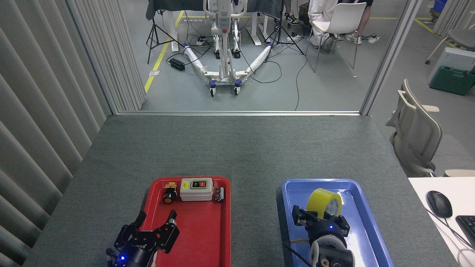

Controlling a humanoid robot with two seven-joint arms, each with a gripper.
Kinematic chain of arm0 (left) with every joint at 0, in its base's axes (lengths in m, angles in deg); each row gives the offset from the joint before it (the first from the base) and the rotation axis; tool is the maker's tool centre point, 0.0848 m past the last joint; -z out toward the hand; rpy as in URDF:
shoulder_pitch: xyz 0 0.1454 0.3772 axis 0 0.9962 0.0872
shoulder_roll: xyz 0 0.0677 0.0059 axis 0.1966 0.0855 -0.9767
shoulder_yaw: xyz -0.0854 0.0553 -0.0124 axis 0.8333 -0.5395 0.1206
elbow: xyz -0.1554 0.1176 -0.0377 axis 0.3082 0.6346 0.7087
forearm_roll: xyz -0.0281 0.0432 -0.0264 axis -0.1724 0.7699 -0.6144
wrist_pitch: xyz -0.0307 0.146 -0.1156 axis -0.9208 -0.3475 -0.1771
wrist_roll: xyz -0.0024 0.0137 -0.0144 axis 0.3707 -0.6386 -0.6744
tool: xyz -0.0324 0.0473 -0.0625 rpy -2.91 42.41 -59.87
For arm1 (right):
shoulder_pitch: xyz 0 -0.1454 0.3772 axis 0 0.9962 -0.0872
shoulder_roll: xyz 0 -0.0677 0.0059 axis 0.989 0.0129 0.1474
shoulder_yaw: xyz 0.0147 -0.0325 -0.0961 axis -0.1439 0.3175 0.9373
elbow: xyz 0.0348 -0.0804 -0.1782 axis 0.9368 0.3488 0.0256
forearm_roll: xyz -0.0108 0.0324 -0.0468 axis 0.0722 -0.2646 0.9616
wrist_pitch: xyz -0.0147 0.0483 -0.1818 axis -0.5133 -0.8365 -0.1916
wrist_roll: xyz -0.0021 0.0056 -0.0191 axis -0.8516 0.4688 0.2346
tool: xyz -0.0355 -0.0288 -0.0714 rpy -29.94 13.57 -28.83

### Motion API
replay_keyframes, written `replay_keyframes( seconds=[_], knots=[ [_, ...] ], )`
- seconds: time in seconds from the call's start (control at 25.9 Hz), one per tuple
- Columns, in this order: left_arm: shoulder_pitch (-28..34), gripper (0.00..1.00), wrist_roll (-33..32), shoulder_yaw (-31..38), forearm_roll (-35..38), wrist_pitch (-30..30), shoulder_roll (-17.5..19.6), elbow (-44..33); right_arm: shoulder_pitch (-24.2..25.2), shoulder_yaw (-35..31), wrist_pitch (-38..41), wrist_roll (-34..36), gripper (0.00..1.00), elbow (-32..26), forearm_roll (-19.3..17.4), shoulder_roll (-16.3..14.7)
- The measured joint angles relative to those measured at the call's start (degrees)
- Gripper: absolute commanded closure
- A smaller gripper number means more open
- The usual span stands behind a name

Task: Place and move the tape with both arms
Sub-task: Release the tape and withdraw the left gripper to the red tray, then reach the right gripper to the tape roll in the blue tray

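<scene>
**Tape over blue tray, both hands low at the near edge**

The tape (324, 202) is over the blue tray (362, 222), tilted, with its white core facing right and toward the camera. It is over the far half of the tray, near the middle of its width.

The right hand (319, 219) is over the same tray, directly in front of the tape on the near side. Its black fingers (299, 218) spread to either side of the roll's lower edge. The hand is seen almost end-on, so whether the fingers clamp the tape or merely flank it cannot be told. A blue indicator light shows on the hand body.

The left hand (156, 226) is at the near left corner of the red tray (200, 237), partly over the tray rim and partly over the grey desk (237, 148). Its fingers (171, 218) are spread apart, pointing away from the robot, with nothing between them. A blue indicator light also shows on this hand.

At the far end of the red tray lie three items in a row: a black and orange push button (169, 194), a grey switch box (196, 188) with red and green buttons, and a small dark component (219, 194)
</scene>
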Motion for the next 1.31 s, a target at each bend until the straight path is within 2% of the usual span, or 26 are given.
replay_keyframes(
  seconds=[0.15, 0.35, 0.73, 1.24, 1.31],
  knots=[
    [0.69, 0.01, 2.63, -3.94, 3.03, -7.61, 0.26, -0.14, -1.13, 0.88, -3.68, -8.52, 1.0, 1.38, 0.15, 0.04],
    [0.46, 0.01, 3.27, -5.15, 3.65, -9.64, 0.2, -0.19, -2.01, 1.19, -5.94, -14.36, 1.0, 1.76, 0.67, 0.0],
    [0.03, 0.01, 3.25, -5.33, 3.59, -9.25, 0.95, -0.14, -2.08, 1.02, -7.47, -15.72, 1.0, 1.35, 1.27, -1.89],
    [-0.33, 0.01, 3.15, -5.33, 3.44, -8.39, 1.03, 0.47, -1.5, 0.53, -7.78, -15.92, 1.0, -3.62, 1.77, -4.69],
    [-0.36, 0.01, 3.15, -5.33, 3.44, -8.38, 0.95, 0.49, -1.35, 0.36, -7.77, -18.0, 1.0, -3.73, 1.76, -5.09]
  ],
)
